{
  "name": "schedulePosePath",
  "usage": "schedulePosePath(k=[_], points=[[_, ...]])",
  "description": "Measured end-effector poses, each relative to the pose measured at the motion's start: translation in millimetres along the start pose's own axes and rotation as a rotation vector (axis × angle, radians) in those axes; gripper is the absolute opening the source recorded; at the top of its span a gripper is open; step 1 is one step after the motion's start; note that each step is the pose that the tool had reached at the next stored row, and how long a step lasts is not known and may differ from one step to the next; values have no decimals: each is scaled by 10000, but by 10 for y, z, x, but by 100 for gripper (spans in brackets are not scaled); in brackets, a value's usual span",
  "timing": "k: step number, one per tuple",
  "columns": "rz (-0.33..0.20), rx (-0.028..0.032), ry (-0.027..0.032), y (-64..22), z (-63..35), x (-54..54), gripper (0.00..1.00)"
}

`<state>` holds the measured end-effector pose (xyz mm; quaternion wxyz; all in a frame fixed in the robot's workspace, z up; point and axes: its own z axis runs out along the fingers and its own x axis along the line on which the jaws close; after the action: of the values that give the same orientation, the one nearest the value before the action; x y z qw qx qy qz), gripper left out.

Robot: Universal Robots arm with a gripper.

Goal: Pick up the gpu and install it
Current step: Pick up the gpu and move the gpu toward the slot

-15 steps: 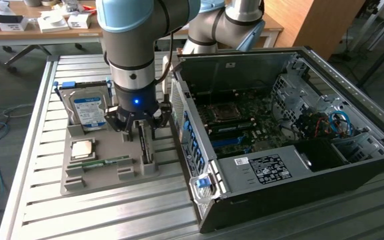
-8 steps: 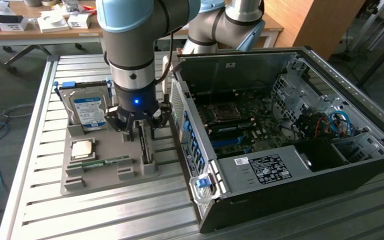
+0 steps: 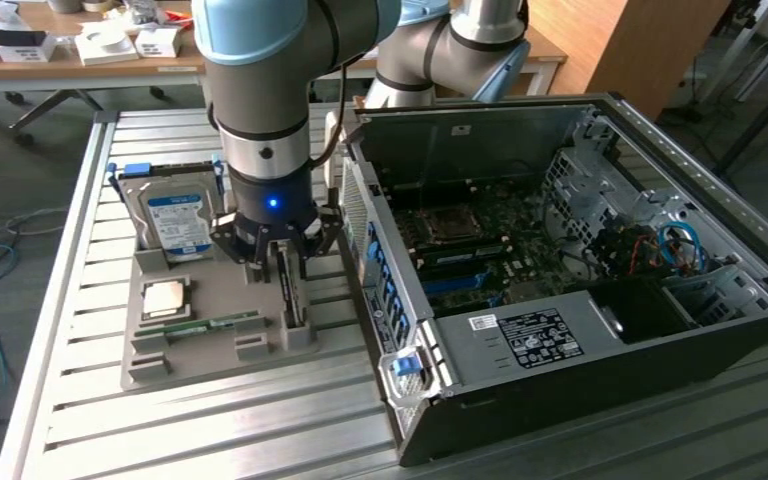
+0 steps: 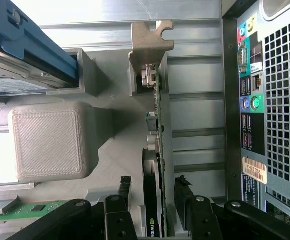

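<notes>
Gripper: fingers spread apart, straddling gpu, one on each side, narrow gaps visible, nothing grasped.
Gpu: upright on edge in slot of grey holder, metal bracket at one end.
Holder: on table, beside open computer case.

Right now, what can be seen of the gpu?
The gpu is a thin dark-green board, edge-on, with a pale metal bracket at one end and a black part bearing a green logo. It stands on edge in a slot of the grey holder, beside the computer case. The open end effector straddles it.
</notes>
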<state>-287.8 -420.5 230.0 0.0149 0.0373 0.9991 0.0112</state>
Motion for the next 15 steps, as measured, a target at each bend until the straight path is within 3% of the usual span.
schedulePosePath(k=[5, 6, 15], points=[[0, 0, 0, 0, 0, 0, 46], [0, 0, -1, 0, 0, 0, 39], [0, 0, -1, 0, 0, 0, 39]])
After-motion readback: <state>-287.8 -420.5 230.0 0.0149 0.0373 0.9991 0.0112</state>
